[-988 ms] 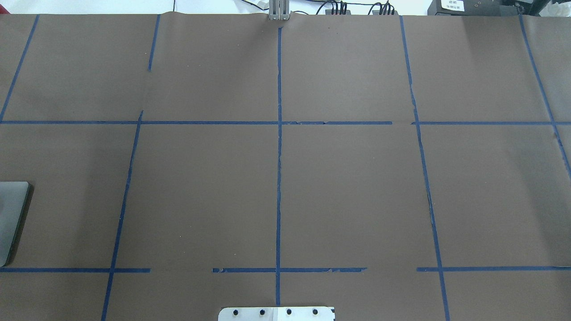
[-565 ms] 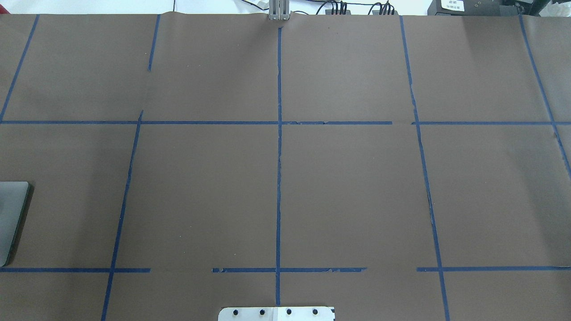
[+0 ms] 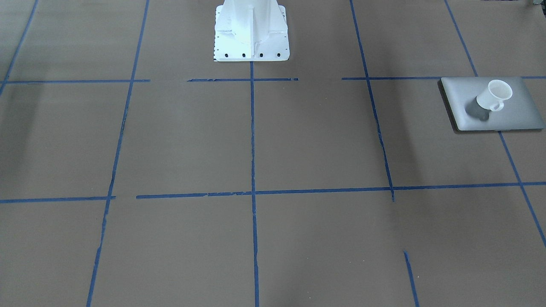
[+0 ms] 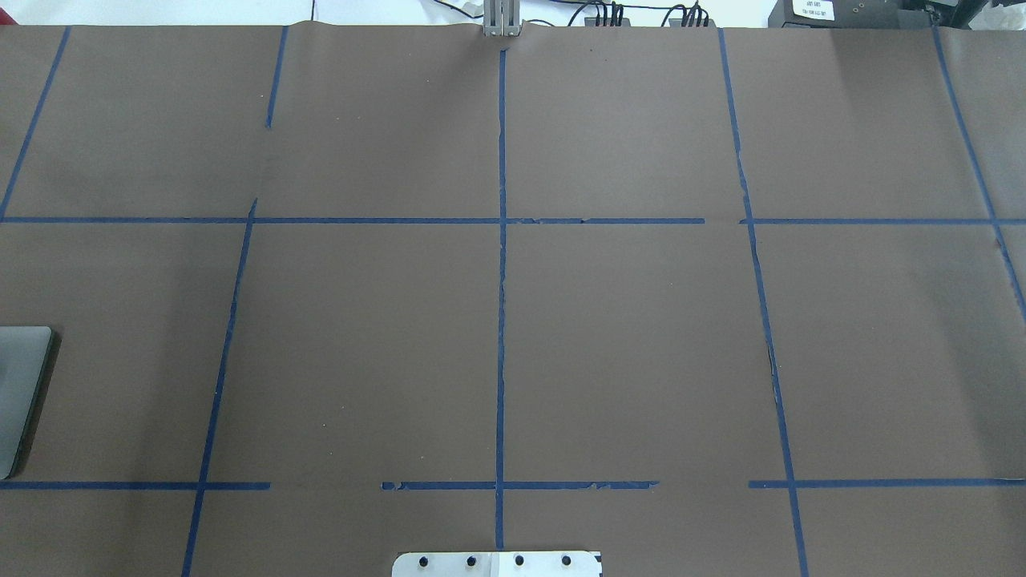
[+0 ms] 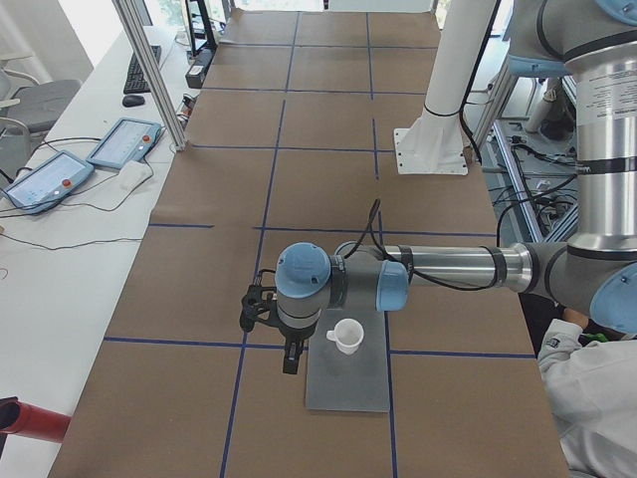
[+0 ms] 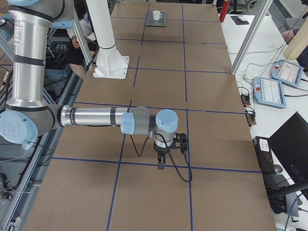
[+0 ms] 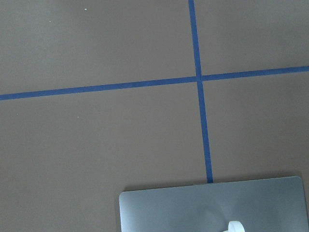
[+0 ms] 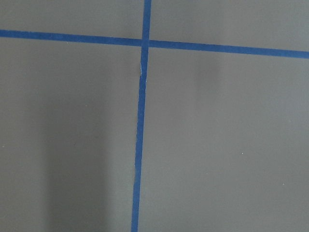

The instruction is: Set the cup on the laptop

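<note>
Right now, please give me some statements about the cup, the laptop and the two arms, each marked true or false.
1. The cup stands upright on the laptop. True.
2. The laptop is open. False: it lies closed and flat on the table.
3. The left end effector grips the cup. False: it hangs beside the cup, apart from it.
4. The right end effector hangs over bare table, far from the laptop. True.
5. A second cup lies on the table. False: only one cup shows.
</note>
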